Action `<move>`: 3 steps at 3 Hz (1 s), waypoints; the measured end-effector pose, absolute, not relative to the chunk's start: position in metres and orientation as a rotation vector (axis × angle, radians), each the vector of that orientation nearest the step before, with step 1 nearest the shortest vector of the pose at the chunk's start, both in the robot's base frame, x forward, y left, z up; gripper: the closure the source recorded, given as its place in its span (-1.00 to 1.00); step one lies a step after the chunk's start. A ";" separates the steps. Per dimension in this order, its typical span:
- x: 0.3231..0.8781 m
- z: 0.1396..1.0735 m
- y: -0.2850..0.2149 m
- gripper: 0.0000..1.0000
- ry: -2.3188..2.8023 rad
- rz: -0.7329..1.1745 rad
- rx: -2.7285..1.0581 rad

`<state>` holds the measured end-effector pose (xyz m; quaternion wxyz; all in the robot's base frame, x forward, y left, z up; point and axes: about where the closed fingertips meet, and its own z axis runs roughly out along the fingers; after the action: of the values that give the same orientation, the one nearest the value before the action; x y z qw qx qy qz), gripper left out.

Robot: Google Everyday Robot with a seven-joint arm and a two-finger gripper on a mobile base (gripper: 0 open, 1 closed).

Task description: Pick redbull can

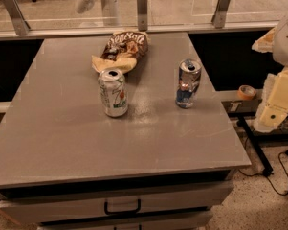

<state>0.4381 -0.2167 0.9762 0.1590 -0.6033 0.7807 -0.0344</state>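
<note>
The redbull can [188, 83] stands upright on the grey table [62, 138], right of centre. It is slim, dented, silver and blue with a red mark, and its pull-tab top is open. My gripper [273, 110] shows as cream-coloured parts at the right edge of the view. It is off the table, well to the right of the can and apart from it, and it holds nothing that I can see.
A wider white can with green print [113, 92] stands left of the redbull can. A crumpled brown and yellow snack bag [120, 51] lies behind it. A glass railing [142, 6] runs behind the table. Drawers [122, 206] sit under the front edge. A tape roll [247, 92] and cables [277, 176] lie at the right.
</note>
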 end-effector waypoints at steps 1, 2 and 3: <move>0.438 0.976 -0.217 -1.00 2.232 -0.098 -1.725; 0.448 0.971 -0.207 -1.00 2.163 0.002 -1.688; 0.483 0.946 -0.199 -1.00 1.984 0.172 -1.603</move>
<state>0.4829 -0.1991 0.9463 0.2885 -0.6003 0.7431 0.0644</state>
